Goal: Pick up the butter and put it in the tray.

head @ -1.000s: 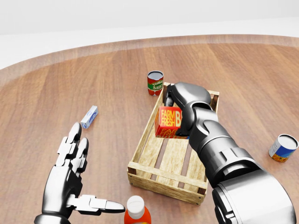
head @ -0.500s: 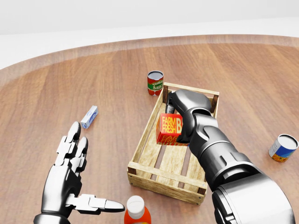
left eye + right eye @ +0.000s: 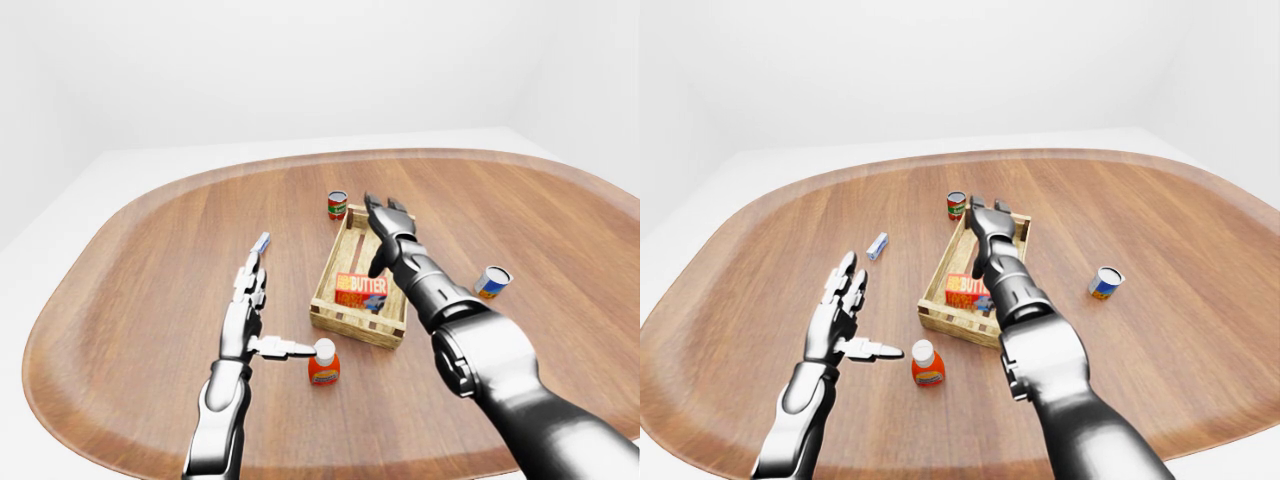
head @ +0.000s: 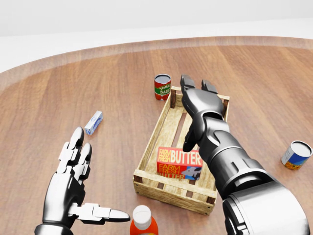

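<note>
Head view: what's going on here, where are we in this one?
The butter box now lies in the wooden tray, near its lower end in the head view. The right hand, which held it above the tray a moment ago, has let go and hovers open over the tray's upper part. The left hand stays open and idle at lower left. A tomato sauce can stands just beyond the tray.

bare simulated studio: oval wooden table (image 3: 150, 300), blank white surroundings.

Tomato can (image 4: 162, 86), small carton (image 4: 93, 122), orange bottle (image 4: 143, 223) and another can (image 4: 296, 155) on wooden table (image 4: 73, 88).
</note>
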You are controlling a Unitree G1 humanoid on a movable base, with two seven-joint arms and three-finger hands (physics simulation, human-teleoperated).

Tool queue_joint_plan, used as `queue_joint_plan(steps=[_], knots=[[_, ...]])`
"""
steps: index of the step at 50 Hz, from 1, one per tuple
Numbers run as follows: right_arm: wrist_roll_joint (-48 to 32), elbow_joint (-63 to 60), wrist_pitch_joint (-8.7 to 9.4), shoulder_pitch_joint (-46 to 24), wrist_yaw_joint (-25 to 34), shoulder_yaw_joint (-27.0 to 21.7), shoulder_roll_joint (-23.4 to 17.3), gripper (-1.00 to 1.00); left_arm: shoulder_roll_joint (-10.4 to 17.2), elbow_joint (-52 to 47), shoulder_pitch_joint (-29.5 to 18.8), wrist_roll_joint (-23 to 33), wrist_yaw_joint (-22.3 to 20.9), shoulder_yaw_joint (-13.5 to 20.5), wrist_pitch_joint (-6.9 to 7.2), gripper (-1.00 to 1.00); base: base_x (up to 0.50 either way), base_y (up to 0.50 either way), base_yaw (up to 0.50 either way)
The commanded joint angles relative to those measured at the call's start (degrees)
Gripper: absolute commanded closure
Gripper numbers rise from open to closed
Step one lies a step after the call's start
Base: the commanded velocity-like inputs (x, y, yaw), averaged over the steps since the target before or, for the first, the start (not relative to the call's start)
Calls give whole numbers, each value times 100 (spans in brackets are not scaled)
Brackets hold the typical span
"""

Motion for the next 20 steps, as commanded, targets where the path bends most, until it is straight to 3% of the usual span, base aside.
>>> queue_joint_plan(steps=[1, 20], knots=[[47, -15, 0, 11, -106, -34, -30, -100, 2, -12, -3, -7, 2, 10, 6, -100, 0, 0, 0], [142, -24, 0, 161, -130, -41, -9, -100, 9, -20, -17, -13, 12, 43, 5, -100, 0, 0, 0]])
